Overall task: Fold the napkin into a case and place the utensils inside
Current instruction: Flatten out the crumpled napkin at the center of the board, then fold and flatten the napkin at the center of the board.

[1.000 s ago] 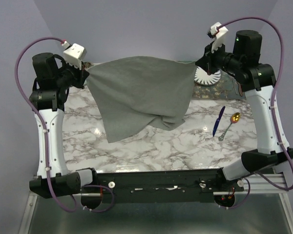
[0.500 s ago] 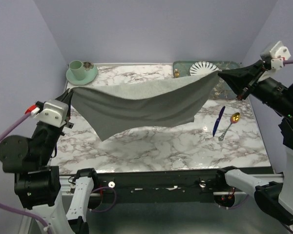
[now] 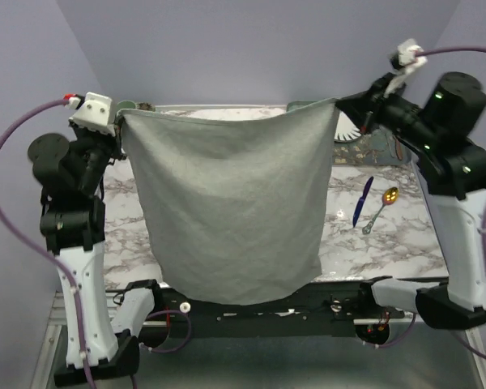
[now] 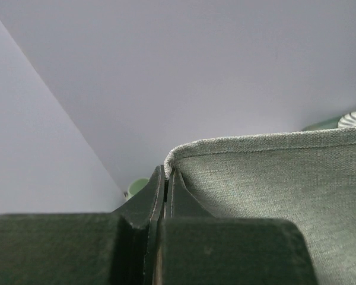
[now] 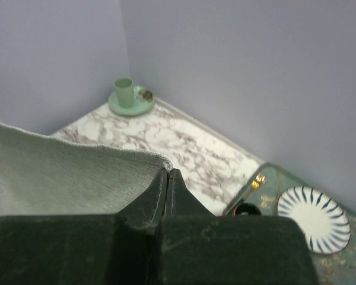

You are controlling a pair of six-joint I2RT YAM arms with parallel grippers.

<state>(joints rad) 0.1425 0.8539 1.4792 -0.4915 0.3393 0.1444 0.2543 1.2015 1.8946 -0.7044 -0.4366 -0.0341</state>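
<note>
The napkin (image 3: 227,211) is hung flat below both arms, its top edge stretched between the left gripper (image 3: 120,123) and the right gripper (image 3: 343,105), each clamped on one corner.

A white marble tabletop (image 3: 389,243) with grey veins fills the middle of the top view. In the right wrist view, a pale green cup (image 5: 124,92) stands on a matching saucer (image 5: 136,109) at upper left, well apart from the green patterned tray (image 5: 344,261) at lower right, which holds a blue-striped plate (image 5: 313,218) and a small gold fork (image 5: 256,181) near its left edge.
</note>
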